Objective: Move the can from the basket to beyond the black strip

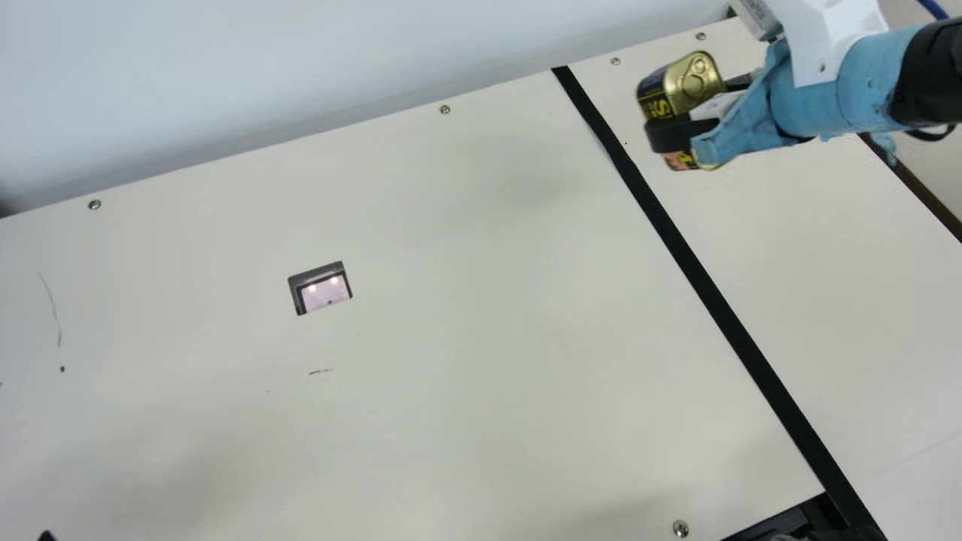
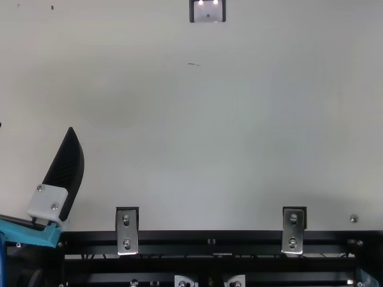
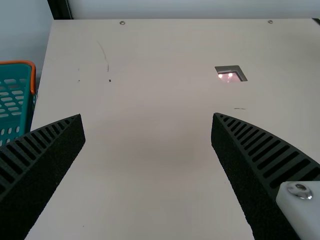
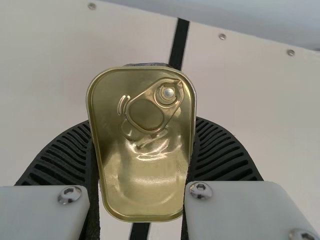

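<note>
My right gripper (image 1: 680, 124) is shut on the can (image 1: 693, 79) at the upper right of the main view, on the right side of the black strip (image 1: 676, 244). In the right wrist view the can's gold lid with its pull ring (image 4: 145, 145) lies between both ribbed fingers of the right gripper (image 4: 142, 170), with the strip (image 4: 179, 45) behind it. In the top view my left gripper (image 2: 70, 128) is at the lower left; in its wrist view the left gripper (image 3: 148, 117) stands open with nothing between its fingers. The teal basket (image 3: 16, 97) with its orange rim stands at that view's edge.
A small rectangular cutout (image 1: 320, 288) is in the cream table (image 1: 451, 338), and screws run along its far edge. A pale wall (image 1: 301, 60) rises behind the table. Metal brackets (image 2: 127, 230) sit on the black rail at the near edge.
</note>
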